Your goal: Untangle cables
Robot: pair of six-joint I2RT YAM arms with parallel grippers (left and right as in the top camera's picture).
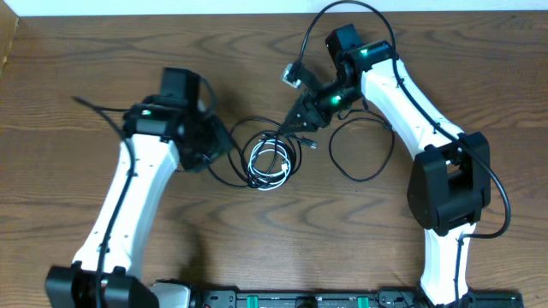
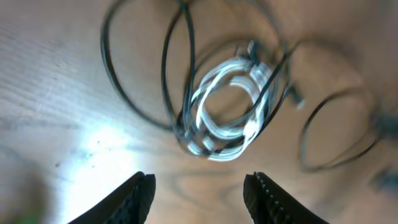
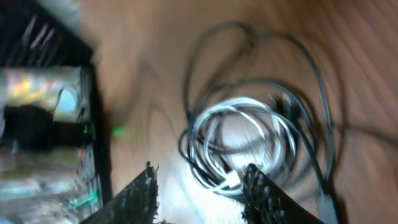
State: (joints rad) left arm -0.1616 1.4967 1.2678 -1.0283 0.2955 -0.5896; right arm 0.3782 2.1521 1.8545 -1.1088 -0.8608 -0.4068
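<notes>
with both jaws apart and empty, the left gripper (image 2: 199, 186) and right gripper (image 3: 199, 185) poised either side of the white coil (image 1: 270, 162) threaded by black loops (image 2: 164, 68) on the table (image 1: 77, 51), i'd have each pinch a single strand, then draw apart slowly.

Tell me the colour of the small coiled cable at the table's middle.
White; the coil shows best in the left wrist view.

Middle of desk (image 1: 274, 239): cables (image 1: 270, 160) heaped, blocking a straight pass across.
Left gripper (image 2: 202, 193): bare desk between its fingers, heap just ahead.
Right gripper (image 3: 202, 193): white coil (image 3: 242, 143) just ahead of its fingers.
Right side: black loop (image 1: 330, 151) beside right arm (image 1: 402, 94).
Near edge: black rail and arm bases.
</notes>
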